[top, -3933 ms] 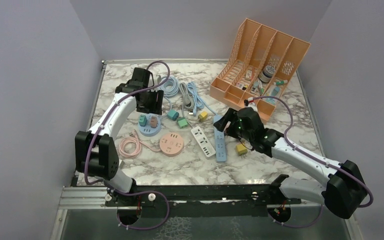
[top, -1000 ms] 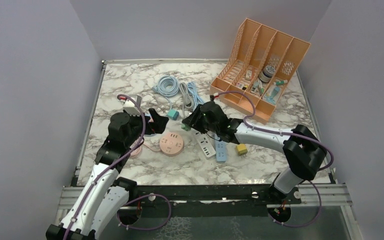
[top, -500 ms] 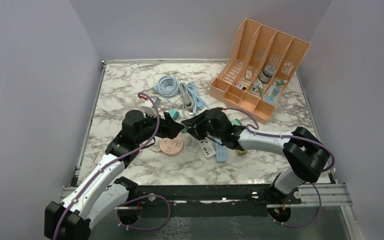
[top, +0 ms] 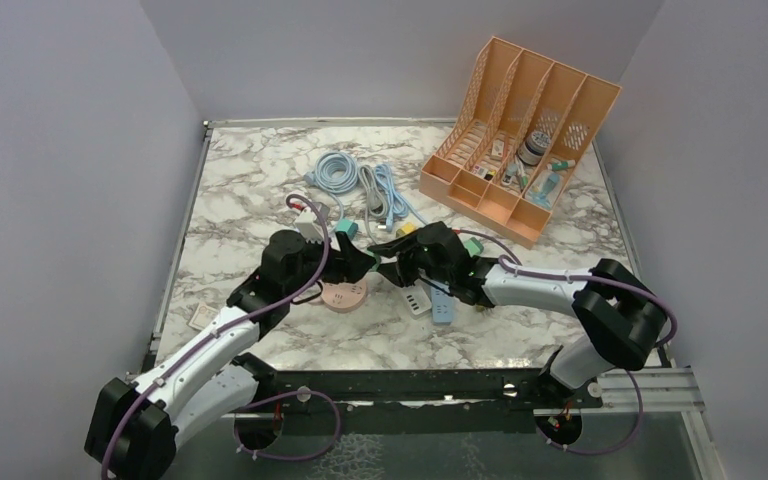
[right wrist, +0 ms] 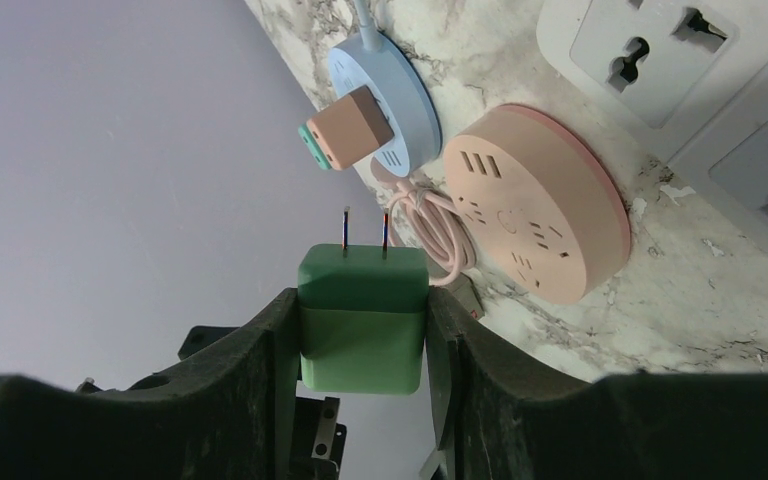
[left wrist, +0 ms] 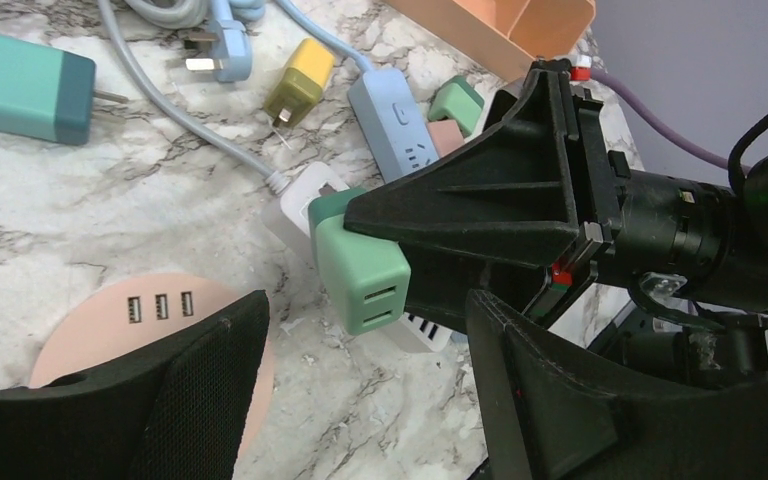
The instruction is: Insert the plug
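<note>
We log the plug [right wrist: 362, 320]: a green block with two bare prongs and two USB ports on the opposite face. The right gripper [right wrist: 362, 300] clamps its sides mid-table, near the pink strip [right wrist: 535, 200]. The left gripper [left wrist: 365, 320] stands wide, its fingers not touching the plug. From above, the grippers hide most of the plug.

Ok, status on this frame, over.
Right gripper shut on green plug, prongs exposed. Left gripper open, straddling the plug, not touching. Pink round strip face uncovered.
</note>
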You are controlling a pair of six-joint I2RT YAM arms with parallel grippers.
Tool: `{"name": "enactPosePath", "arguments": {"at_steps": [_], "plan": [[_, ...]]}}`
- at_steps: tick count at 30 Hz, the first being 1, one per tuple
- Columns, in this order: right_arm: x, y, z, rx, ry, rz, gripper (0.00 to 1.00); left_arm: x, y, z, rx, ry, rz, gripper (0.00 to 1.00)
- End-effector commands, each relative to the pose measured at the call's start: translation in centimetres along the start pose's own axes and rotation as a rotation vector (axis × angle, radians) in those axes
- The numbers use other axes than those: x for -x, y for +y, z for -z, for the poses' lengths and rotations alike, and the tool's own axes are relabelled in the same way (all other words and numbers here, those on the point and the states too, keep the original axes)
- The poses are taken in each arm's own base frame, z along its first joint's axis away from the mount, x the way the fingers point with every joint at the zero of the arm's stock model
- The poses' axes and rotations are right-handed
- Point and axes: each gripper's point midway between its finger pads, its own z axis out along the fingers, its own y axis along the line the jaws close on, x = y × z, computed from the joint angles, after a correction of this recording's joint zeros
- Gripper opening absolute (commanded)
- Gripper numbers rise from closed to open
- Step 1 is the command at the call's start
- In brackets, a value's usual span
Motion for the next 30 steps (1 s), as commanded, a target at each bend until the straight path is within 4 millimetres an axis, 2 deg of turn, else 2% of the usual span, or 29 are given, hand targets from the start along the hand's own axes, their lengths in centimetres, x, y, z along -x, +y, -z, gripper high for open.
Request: {"name": "enactPosePath", "arguments": {"at_steps": [1,5,12,21,27,30], "plan": [[-1.0,1.3,0.9,0.04,0.049,-0.046,0.38,0.2,-0.9,-1.1,-0.02,-0.018,0.026,0.73],[-1.2,1.3,0.9,0.043,0.059,-0.04,0.38,0.0,-0.8,-1.7,0.007,-0.024,0.026,0.68],[-1.2,1.1,0.8,0.032,0.056,-0.013,0.37,0.1,-0.8,-2.8,0.05,-0.029,0.031,0.51],[-0.6,1.6,0.8,0.033,0.016,0.02,0.38,-0.1,-0.5,-3.6,0.086,-0.018,0.045,0.48],[-0.6,1.7,0.9,0.045,0.015,0.035,0.4,-0.5,-0.2,-3.8,0.101,-0.001,0.046,0.31],[-0.5,2.1,1.0,0.058,0.006,0.059,0.48,-0.6,0.1,-3.7,0.113,0.004,0.04,0.25]]}}
